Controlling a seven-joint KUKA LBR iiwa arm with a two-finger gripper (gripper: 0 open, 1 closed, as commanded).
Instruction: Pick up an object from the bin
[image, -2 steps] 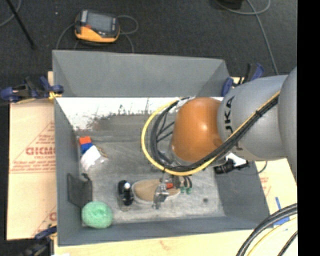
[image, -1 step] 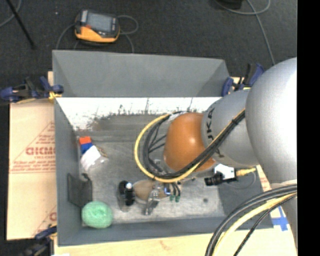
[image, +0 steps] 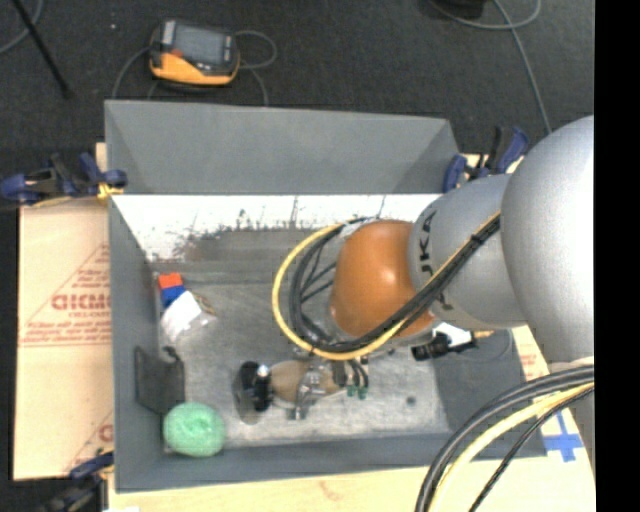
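— Where do we find the gripper (image: 303, 398)?

— We find it low over the floor of the grey metal bin (image: 280, 150), at about 6 o'clock from the floor's middle. It sits under the arm's rounded orange cover (image: 372, 275) and its loop of yellow and black cables (image: 283, 290).

— Is it open or closed?

— We cannot tell, because the metal parts at its tip blur together. We also see nothing that is plainly gripped.

— Which thing is it nearest to?

— We make out a tan rounded object (image: 282, 378) touching or just beside the gripper at its 9 o'clock. A small black object with a pale spot (image: 250, 386) lies just beyond that, on the same side. At the gripper's 3 o'clock we see a small green piece (image: 355, 392) close by.

— And the rest of the bin?

— We see them well apart, along the 9 o'clock side. A fuzzy pale green ball (image: 193, 430) lies in the corner at 8 o'clock. A flat dark grey piece (image: 158, 380) is just above the ball. A crumpled white and clear plastic packet with an orange and blue end (image: 182, 308) lies at 10 o'clock.
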